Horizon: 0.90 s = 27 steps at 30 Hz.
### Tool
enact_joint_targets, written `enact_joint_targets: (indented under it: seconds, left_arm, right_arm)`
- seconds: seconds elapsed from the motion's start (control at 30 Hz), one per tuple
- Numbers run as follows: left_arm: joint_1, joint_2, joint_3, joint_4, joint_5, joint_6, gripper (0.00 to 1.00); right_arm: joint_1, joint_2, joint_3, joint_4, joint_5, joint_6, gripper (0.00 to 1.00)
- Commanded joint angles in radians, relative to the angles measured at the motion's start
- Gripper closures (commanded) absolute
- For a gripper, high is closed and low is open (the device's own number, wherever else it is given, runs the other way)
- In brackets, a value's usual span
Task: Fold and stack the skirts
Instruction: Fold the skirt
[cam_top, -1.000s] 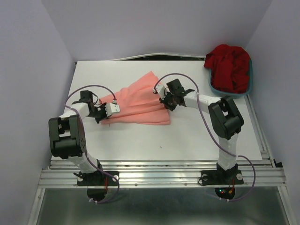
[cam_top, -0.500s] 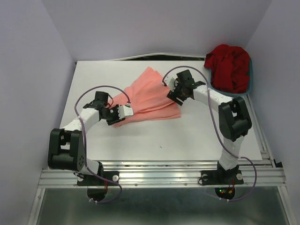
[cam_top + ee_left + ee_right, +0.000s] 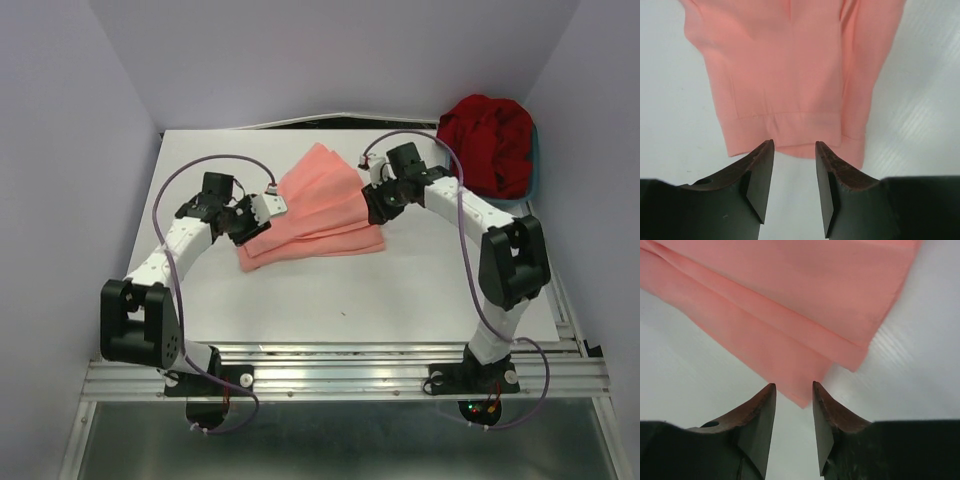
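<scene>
Now we hold both grippers low over the pink skirt [image 3: 315,205], which lies folded on the table [image 3: 400,290] at the centre of the top view. Our left gripper [image 3: 794,150] has its jaws apart, tips at the skirt's banded edge, gripping nothing. Our right gripper [image 3: 794,390] is likewise parted, a folded corner showing in the gap. The red skirt [image 3: 490,140] sits heaped in the basin [image 3: 533,172] at upper right.

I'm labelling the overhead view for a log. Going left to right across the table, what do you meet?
left gripper → salmon-pink skirt → right gripper → deep red skirt
</scene>
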Motion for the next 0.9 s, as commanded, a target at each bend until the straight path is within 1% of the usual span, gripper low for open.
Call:
enact_joint_targets:
  seconds: [0.0, 0.1, 0.13, 0.2, 0.27, 0.3, 0.4, 0.47, 0.6, 0.63, 0.67, 0.73, 0.77, 0.8, 0.83, 0.87]
  left_arm:
    - [-0.024, 0.133, 0.068, 0.076, -0.098, -0.119, 0.53]
    - [-0.032, 0.23, 0.078, 0.085, -0.16, -0.115, 0.55]
    - [-0.032, 0.25, 0.07, 0.1, -0.177, -0.116, 0.55]
    - [-0.033, 0.287, 0.056, 0.105, -0.21, -0.113, 0.56]
    - [-0.036, 0.295, 0.024, 0.108, -0.231, -0.113, 0.58]
    - [-0.041, 0.287, -0.005, 0.11, -0.234, -0.109, 0.59]
    - [-0.053, 0.249, -0.053, 0.108, -0.254, -0.109, 0.59]
    - [-0.073, 0.223, -0.085, 0.088, -0.253, -0.124, 0.6]
    - [-0.128, 0.16, -0.105, 0.03, -0.205, -0.194, 0.61]
    - [-0.142, 0.14, -0.102, 0.018, -0.193, -0.242, 0.61]
    - [-0.156, 0.122, -0.1, 0.015, -0.167, -0.268, 0.6]
    - [-0.199, 0.056, -0.076, 0.018, -0.154, -0.317, 0.56]
    - [-0.211, 0.036, -0.064, 0.021, -0.15, -0.369, 0.54]
    - [-0.229, 0.002, -0.03, 0.021, -0.145, -0.392, 0.5]
    - [-0.237, -0.01, -0.012, 0.022, -0.141, -0.417, 0.49]
    - [-0.243, -0.017, 0.004, 0.022, -0.145, -0.47, 0.48]
  right_arm:
    - [0.001, 0.087, -0.035, 0.0, -0.159, 0.182, 0.6]
    - [0.011, 0.141, -0.058, 0.074, -0.119, 0.228, 0.6]
    - [0.011, 0.161, -0.055, 0.095, -0.064, 0.244, 0.6]
    - [0.011, 0.21, -0.018, 0.1, -0.003, 0.25, 0.62]
    - [0.011, 0.297, 0.049, 0.078, 0.053, 0.25, 0.63]
    - [0.002, 0.338, 0.069, 0.075, 0.071, 0.25, 0.63]
    - [0.001, 0.385, 0.129, 0.074, 0.145, 0.223, 0.63]
    - [0.001, 0.435, 0.209, 0.075, 0.198, 0.186, 0.63]
    - [-0.018, 0.526, 0.399, 0.065, 0.24, 0.155, 0.63]
    - [-0.018, 0.54, 0.445, 0.055, 0.245, 0.152, 0.63]
    - [-0.018, 0.552, 0.532, 0.039, 0.254, 0.152, 0.63]
    - [-0.018, 0.551, 0.591, 0.032, 0.268, 0.166, 0.62]
    - [-0.018, 0.532, 0.606, 0.031, 0.274, 0.199, 0.62]
    - [-0.018, 0.482, 0.597, 0.034, 0.275, 0.25, 0.6]
    - [-0.018, 0.445, 0.578, 0.035, 0.254, 0.294, 0.58]
    - [-0.018, 0.408, 0.511, 0.038, 0.225, 0.339, 0.55]
